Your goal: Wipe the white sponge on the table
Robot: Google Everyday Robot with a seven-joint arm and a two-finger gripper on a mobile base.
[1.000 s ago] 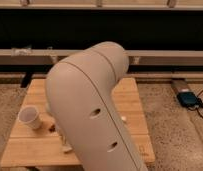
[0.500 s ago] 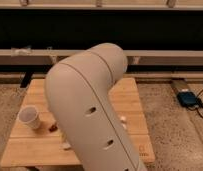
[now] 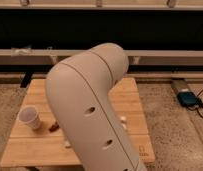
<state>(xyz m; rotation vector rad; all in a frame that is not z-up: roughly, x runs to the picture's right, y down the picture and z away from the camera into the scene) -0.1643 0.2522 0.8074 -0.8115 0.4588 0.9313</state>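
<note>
Sponge: not clearly in view. Arm [image 3: 90, 75] fills the frame ctr and covers the mid part of the table [image 3: 132, 97], from back edge to front. Two small pale bits show on the planks at the arm's outline: left pale bit [image 3: 67, 144] at its view-left edge, near the table front, and right pale bit [image 3: 123, 120] at its view-right edge. Cannot tell whether either is part of the sponge.

Gripper: not visible, since the arm blocks that part of the view; its pos. over the table cannot be told. Fingers are fully closed. Whether they hold anything: cannot tell.

Obstruction: the arm is a large beige shell w/ dark holes down its side, bent at an elbow.

Other items:
- Cup [image 3: 29, 118]: white, upright, on the table's view-left part, apart from the arm.
- Red item [image 3: 54, 127]: small, on the planks between cup and arm.
- Blue box [image 3: 187, 97]: on the speckled floor [image 3: 167, 130], view-right of the table, apart from it. A dark cable [image 3: 202, 111] lies beside it.
- Ledge [image 3: 160, 56]: pale, runs across behind the table.
</note>
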